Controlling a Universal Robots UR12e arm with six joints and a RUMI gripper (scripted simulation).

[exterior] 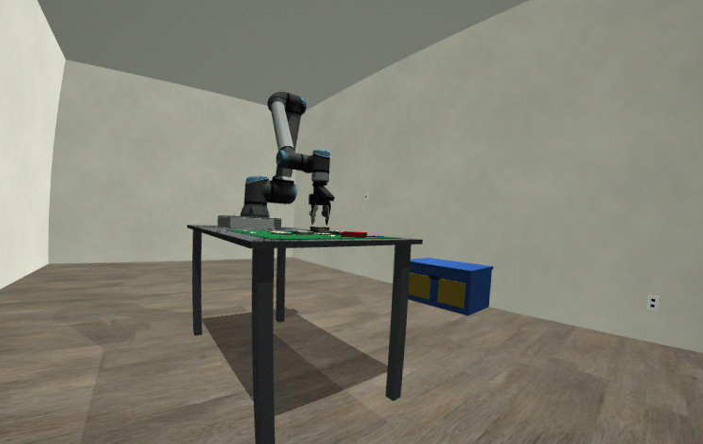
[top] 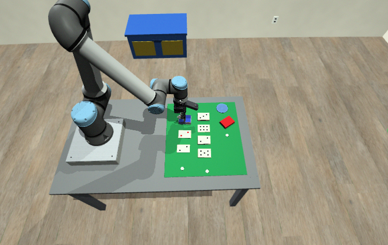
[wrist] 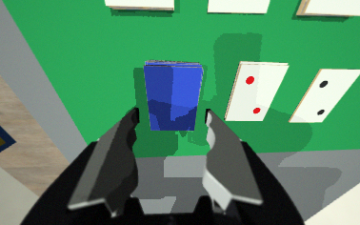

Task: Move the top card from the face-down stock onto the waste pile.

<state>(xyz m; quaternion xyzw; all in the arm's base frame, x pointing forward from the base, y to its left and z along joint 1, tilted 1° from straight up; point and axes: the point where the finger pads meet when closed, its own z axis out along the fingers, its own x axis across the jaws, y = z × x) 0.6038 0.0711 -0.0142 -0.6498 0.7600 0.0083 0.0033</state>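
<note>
The gripper (wrist: 170, 115) hung over the blue-backed stock (wrist: 173, 95), its fingers partly spread on either side of the pile's near end and holding nothing. The stock lay on the green mat (top: 229, 152) near the table's (top: 134, 185) far edge. Just beside it sat the waste pile (wrist: 256, 91), a white card with 2 red pips.

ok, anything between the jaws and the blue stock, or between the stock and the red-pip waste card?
Nothing visible. The open gripper hangs over the blue face-down stock with only air between. The waste card lies right beside it, bare green mat between them.
</note>
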